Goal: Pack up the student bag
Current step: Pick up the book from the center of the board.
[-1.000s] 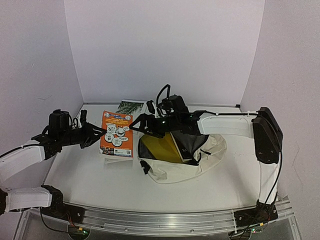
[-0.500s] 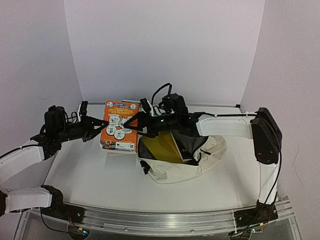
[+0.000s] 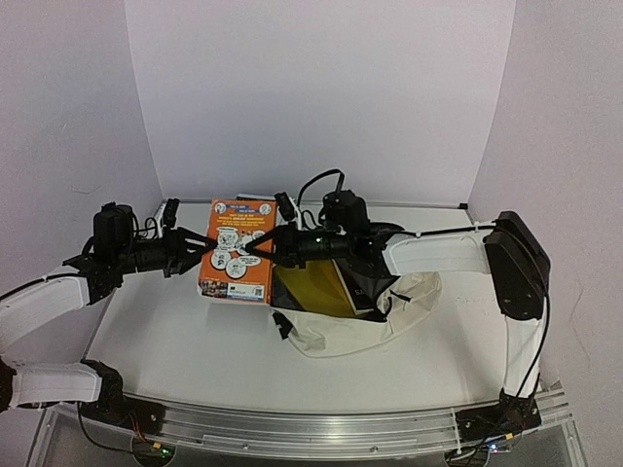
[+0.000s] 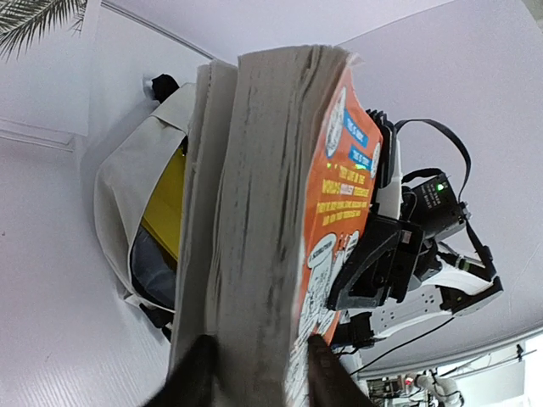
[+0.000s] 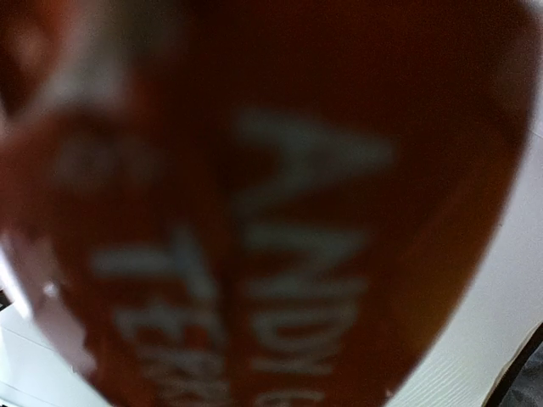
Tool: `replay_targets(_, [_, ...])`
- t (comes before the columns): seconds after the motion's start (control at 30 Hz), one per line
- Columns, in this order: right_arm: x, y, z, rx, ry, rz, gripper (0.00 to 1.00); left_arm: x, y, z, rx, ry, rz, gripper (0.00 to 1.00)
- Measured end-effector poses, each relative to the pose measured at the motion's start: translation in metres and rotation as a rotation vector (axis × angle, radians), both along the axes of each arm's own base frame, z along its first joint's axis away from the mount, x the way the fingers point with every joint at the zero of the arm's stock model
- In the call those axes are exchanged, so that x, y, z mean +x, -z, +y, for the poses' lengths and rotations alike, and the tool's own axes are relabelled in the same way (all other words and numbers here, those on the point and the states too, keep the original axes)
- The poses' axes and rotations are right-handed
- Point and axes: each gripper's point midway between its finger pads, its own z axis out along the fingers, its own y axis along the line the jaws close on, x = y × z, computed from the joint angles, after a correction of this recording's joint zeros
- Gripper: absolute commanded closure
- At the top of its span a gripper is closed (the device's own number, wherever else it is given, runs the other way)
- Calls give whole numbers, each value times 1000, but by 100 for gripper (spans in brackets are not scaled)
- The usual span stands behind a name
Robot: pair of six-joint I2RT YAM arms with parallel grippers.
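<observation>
An orange book (image 3: 237, 263) with cartoon bubbles on its cover is held up off the table, left of the student bag (image 3: 360, 331). My left gripper (image 3: 200, 248) is opening at its left edge; in the left wrist view both fingers are parting around the page block (image 4: 271, 212). My right gripper (image 3: 255, 249) is shut on the book's right edge, one black finger (image 4: 373, 263) pressed on the cover. The right wrist view is filled by the blurred orange spine (image 5: 280, 212), its own fingers hidden. The cream bag lies open on the table with a yellow book (image 3: 307, 287) inside it.
A palm-leaf cover (image 4: 34, 17) shows at the upper left corner of the left wrist view. White walls close in the table at the back and both sides. A metal rail (image 3: 311, 423) runs along the near edge.
The orange book has been raised a little higher in the air. My right gripper moved left onto its right edge and closed from wide open.
</observation>
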Motion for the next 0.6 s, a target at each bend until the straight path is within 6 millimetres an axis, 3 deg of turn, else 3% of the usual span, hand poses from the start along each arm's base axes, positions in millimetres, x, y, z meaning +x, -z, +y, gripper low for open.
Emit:
replay_targets(0.07, [-2,-1,-5,-5,4,-13,100,1,2,0,37,11,16,23])
replay_targets(0.13, [-4,-1,-12,-26,15,-22,100,3,-4,1,80,6,1,13])
replay_targets(0.3, [4,0,-37,-144,64,-107,100,12,-26,12,197,-46,-74,7])
replay_targets(0.43, [3,7,-70,-323,85,-190,100,15,-38,17,286,-44,-116,7])
replay_targets(0.6, [-19,24,-99,-498,-3,-230,100,19,-42,3,343,66,-147,6])
